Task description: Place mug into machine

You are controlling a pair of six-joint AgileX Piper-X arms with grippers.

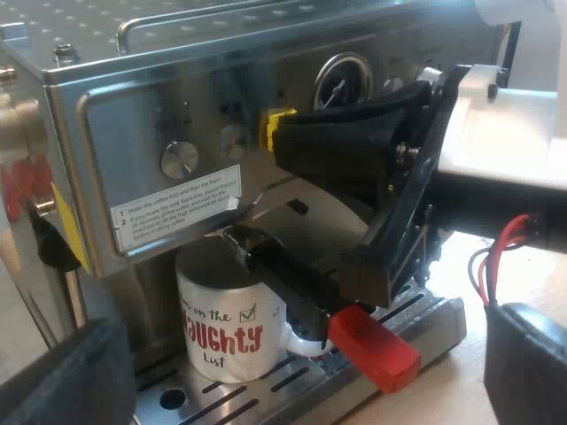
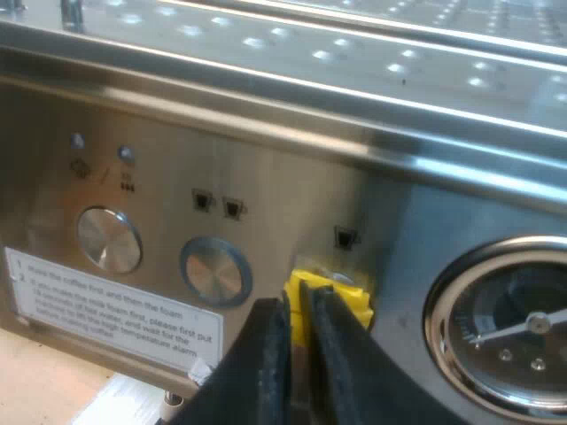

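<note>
Mug (image 1: 226, 323) upright on drip tray (image 1: 430, 320), back from its outer edge, inside espresso machine (image 1: 115, 133); just above it, holder (image 1: 275, 266), red end (image 1: 376, 350) jutting outward across mug's handle; right gripper (image 2: 299, 305), fingers almost together at yellow button (image 2: 350, 297); left gripper (image 1: 306, 328), fingers wide apart.

Espresso machine (image 1: 133, 124) in brushed, shiny metal; mug (image 1: 213, 305) glossy white ceramic; red handle end (image 1: 372, 347) smooth plastic.

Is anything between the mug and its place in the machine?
Nothing visible. The mug already stands on the tray, under the holder; the holder's red-ended handle runs above the mug's own handle.
</note>
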